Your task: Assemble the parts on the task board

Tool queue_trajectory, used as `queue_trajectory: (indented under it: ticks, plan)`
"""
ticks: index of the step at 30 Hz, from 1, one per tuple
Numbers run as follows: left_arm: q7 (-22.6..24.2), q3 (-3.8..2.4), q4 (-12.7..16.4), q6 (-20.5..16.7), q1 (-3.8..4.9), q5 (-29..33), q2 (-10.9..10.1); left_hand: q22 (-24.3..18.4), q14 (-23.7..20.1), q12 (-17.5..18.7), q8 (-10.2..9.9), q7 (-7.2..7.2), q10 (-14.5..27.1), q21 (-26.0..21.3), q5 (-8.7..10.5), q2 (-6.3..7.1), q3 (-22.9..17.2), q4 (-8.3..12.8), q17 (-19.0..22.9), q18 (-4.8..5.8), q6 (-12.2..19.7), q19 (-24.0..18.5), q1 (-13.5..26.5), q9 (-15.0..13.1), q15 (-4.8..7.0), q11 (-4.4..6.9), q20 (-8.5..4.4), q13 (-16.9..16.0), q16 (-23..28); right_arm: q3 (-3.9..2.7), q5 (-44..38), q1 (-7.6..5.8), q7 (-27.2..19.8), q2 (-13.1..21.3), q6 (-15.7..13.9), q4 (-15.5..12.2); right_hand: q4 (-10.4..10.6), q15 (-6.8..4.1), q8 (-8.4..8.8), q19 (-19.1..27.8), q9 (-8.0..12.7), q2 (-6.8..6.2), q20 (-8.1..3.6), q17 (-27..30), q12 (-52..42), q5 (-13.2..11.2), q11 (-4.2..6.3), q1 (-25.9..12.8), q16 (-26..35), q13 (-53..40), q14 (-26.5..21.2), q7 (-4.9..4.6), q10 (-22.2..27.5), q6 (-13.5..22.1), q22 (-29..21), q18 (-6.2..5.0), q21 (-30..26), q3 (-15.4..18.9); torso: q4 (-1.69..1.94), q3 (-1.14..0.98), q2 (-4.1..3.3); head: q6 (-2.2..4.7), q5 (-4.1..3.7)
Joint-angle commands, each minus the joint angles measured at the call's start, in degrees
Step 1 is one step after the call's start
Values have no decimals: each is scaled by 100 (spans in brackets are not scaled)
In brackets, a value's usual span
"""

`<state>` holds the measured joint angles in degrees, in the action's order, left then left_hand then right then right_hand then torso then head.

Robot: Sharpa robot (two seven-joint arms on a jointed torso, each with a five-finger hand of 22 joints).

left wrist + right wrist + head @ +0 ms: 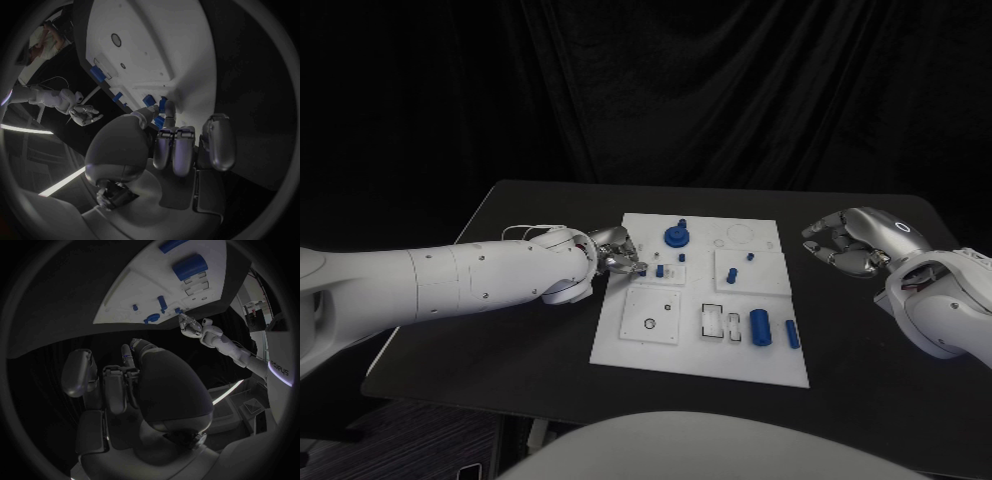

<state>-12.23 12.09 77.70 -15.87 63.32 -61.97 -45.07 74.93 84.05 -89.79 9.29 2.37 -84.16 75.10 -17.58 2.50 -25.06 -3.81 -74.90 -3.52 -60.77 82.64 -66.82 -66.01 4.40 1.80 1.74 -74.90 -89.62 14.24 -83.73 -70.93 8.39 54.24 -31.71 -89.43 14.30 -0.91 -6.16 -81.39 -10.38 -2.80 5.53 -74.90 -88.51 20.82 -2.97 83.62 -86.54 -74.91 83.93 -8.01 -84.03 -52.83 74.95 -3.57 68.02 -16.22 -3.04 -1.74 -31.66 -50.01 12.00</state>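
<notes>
Task board (704, 352) lies in the middle of the black table (516, 210), with blue parts (760, 327) on it. Left hand (615, 252) pinches a small blue part (161, 105) at the board's left edge. Right hand (855, 240) hovers beyond the board's right edge, fingers curled on nothing.

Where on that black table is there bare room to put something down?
Bare black table lies left of the task board, in front of the left hand. The board's middle is crowded with blue parts. The right hand hovers over the right side.
</notes>
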Motion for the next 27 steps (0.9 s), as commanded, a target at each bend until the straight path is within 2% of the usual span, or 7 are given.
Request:
queue_trajectory:
  ticks: [1, 6, 14, 19, 26, 27]
  plan:
    - [74, -1, 11, 105, -16, 11, 8, 1036, 595, -21, -5, -76, -584, -20, -33, -35, 5, 5, -1510, -4, -28, -20, -19, -8, 42, 35, -9, -1510, -38, -4, -19, 14, 94, 5, 15, -2, -2, 10, 28, 4, 8, -26, -25, -1044, 39, 24, -30, 7, 29, -1032, 435, 0, -236, -37, 864, -117, -37, -37, 1, -3, 1, 1, -3]
    - [58, -1, 0, 122, -24, 11, 23, 1028, 595, -21, -12, -72, -584, -44, -42, -33, 6, 6, -1510, -9, -17, -33, -21, -6, 41, 33, -8, -1510, -38, -4, -19, 14, 100, -1, 20, 1, -5, 10, 30, 4, 10, -27, -26, -1040, 41, 29, -29, 9, 32, -1027, 433, 0, -232, -35, 864, -117, -39, -41, -6, -5, 4, 1, 8]
    - [25, -1, -48, 146, -37, 11, 50, 1016, 595, -21, -34, -55, -584, -90, 365, -79, 118, -90, -1510, -17, 5, -61, 29, 7, 21, 13, 11, -1510, -38, -4, -19, 14, 104, -7, 28, 3, -5, 10, 30, 4, 10, -27, -26, -1040, 41, 29, -29, 9, 32, -1027, 433, 0, -232, -35, 864, -117, -39, -41, -9, -3, 2, 1, 13]
    - [-4, -1, -59, 175, -44, 11, 53, 1009, 595, -21, -44, -50, -584, -118, 533, -98, 191, -147, -1510, -23, 11, -76, 57, 15, 14, 7, 17, -1510, -38, -4, -19, 15, 107, -6, 30, 3, -5, 10, 30, 4, 10, -27, -26, -1040, 41, 29, -29, 9, 32, -1027, 433, 0, -232, -35, 864, -117, -39, -41, -4, -5, 2, 1, 4]
    - [-50, -1, -58, 188, -58, 11, 50, 998, 595, -21, -76, -20, -584, -162, 835, -117, 573, -429, -1510, -31, 22, -98, 252, 47, -10, -20, 41, -1510, -38, -4, -19, 18, 121, -4, 46, 4, -7, 9, 34, 4, 12, -30, -26, -1039, 39, 32, -30, 9, 33, -1033, 433, -1, -237, -32, 863, -117, -43, -43, -5, -6, 4, 1, 7]
    - [-54, -1, -58, 187, -60, 11, 50, 998, 595, -21, -81, -8, -584, -163, 911, -122, 694, -545, -1510, -31, 13, -98, 367, 57, -19, -31, 48, -1510, -38, -4, -19, 20, 122, -4, 48, 4, -7, 9, 34, 4, 12, -30, -26, -1039, 39, 32, -30, 9, 33, -1033, 433, -1, -237, -32, 863, -117, -43, -43, -4, -6, 6, 1, 7]
